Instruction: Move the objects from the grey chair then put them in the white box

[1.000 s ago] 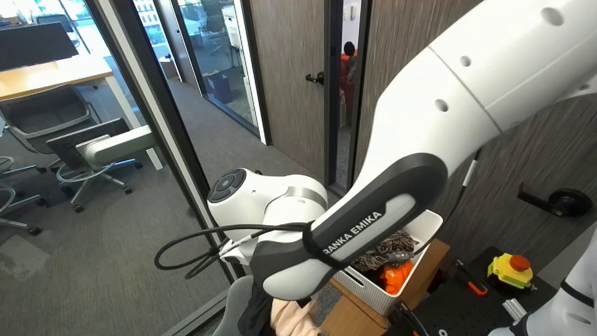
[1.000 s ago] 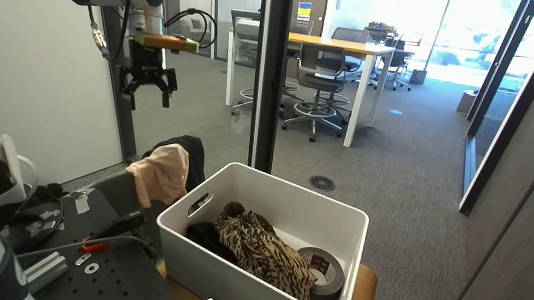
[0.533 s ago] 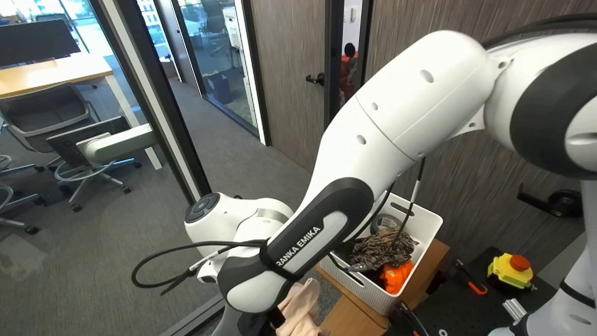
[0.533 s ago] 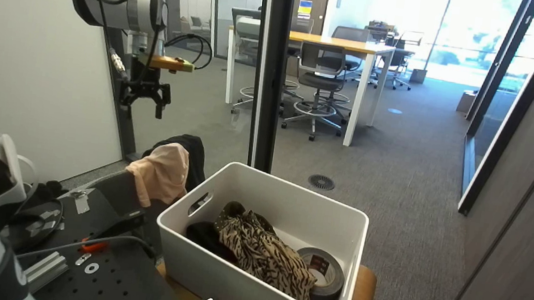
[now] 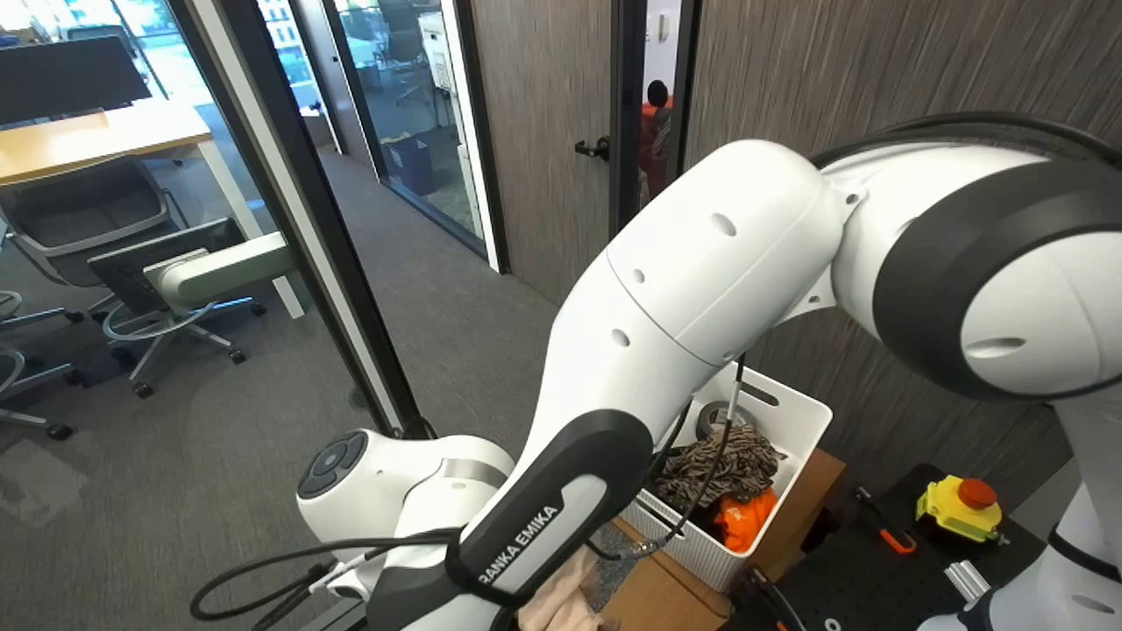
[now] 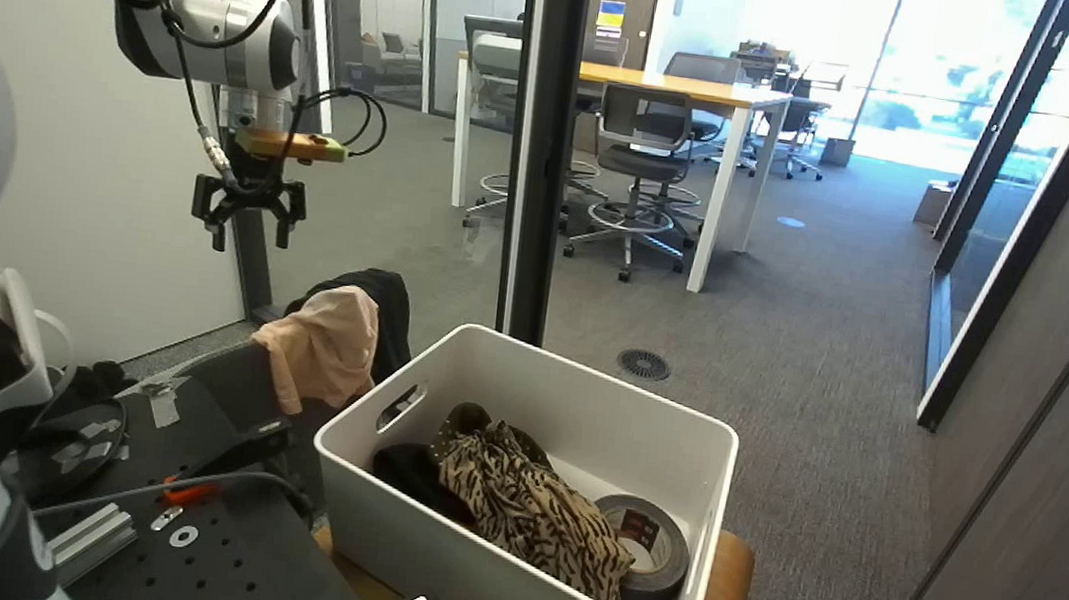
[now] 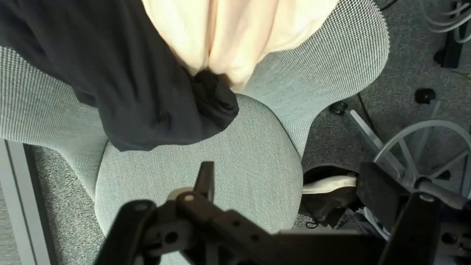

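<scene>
Pale peach cloth [image 7: 228, 33] drapes over the backrest of the grey chair [image 7: 254, 165], beside a black cloth [image 7: 140, 92]. In an exterior view the peach cloth [image 6: 329, 337] hangs with the black cloth [image 6: 390, 309] behind it; elsewhere the arm hides part of the peach cloth [image 5: 565, 600]. My gripper [image 6: 251, 238] hangs open above and behind the chair back, apart from the cloths. In the wrist view the gripper [image 7: 289, 175] has widely spread fingers over the seat, nothing between them. The white box [image 6: 536, 371] stands to the side, seen also as a white box [image 5: 802, 421] behind the arm.
Inside the box are a patterned brown cloth [image 6: 530, 516], a tape roll [image 6: 670, 567] and an orange item [image 5: 745, 519]. It rests on a brown bench [image 6: 729, 584]. A black perforated plate [image 6: 233, 558] and a dark post [image 6: 543, 140] stand nearby. A black bag [image 7: 327, 200] lies on the floor.
My gripper has come down and slightly left in an exterior view, staying open. The arm has swung lower and uncovers more of the box. The cloths have not moved.
</scene>
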You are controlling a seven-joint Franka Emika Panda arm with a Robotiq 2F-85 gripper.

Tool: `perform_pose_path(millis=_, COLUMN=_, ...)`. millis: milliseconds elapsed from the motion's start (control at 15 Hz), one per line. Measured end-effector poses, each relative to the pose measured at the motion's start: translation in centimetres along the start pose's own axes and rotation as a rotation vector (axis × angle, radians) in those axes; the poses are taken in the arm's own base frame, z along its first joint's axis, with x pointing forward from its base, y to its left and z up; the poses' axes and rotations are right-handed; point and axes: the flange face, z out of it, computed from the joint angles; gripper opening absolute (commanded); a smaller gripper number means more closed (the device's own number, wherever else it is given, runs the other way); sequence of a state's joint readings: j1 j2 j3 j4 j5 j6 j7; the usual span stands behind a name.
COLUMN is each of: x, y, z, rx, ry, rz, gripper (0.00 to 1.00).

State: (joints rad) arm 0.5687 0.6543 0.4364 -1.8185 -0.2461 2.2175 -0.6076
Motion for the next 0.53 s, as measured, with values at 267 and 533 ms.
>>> perform_pose_path(millis=267, x=2.0, y=-0.8, z=2.9, rx=-0.057, ry=-0.012, rz=0.0, gripper=1.0)
perform_pose_path(millis=533, x=4.7, y=-1.4, z=5.6, rx=-0.11, ry=-0.04, rz=-0.015, gripper=1.0)
